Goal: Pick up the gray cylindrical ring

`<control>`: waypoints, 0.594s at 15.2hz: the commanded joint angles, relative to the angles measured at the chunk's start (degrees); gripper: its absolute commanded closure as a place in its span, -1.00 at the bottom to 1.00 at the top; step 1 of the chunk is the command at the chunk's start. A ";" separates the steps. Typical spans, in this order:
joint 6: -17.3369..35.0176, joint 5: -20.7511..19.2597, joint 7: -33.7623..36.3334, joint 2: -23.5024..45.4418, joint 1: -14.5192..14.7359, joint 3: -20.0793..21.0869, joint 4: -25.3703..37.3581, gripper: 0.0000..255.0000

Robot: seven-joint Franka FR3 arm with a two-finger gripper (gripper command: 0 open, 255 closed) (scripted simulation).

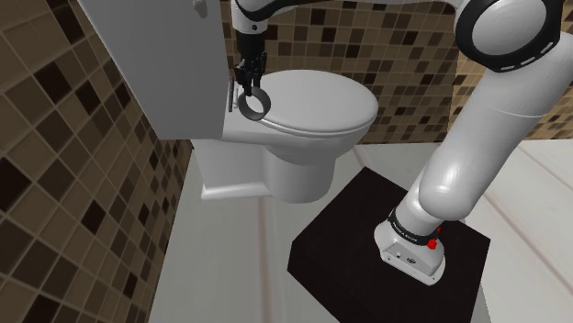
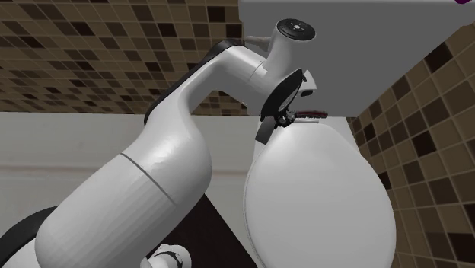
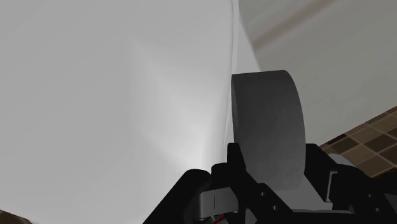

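Your downward-pointing gripper (image 1: 248, 84) clasps the grey ring (image 3: 267, 121) over the toilet lid's (image 1: 321, 101) rear edge, tank (image 1: 156, 64) close beside.

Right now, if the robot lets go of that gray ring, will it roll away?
Probably: the gray ring is round, and the toilet lid looks smooth and domed. It seems stiff, undented in the gripper.
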 commanded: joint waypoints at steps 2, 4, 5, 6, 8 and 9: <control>-0.02 -0.02 0.00 0.04 -0.02 -0.03 -0.04 1.00; 0.08 -0.02 0.01 -0.03 -0.02 -0.02 -0.21 1.00; -0.68 -0.01 0.00 -0.05 -0.02 -0.02 0.54 1.00; -1.45 -0.01 -0.01 -0.06 -0.02 -0.02 1.29 1.00; -3.00 -0.01 -0.02 -0.02 -0.01 -0.01 2.89 1.00; -3.78 -0.01 -0.02 0.02 0.00 0.00 3.70 1.00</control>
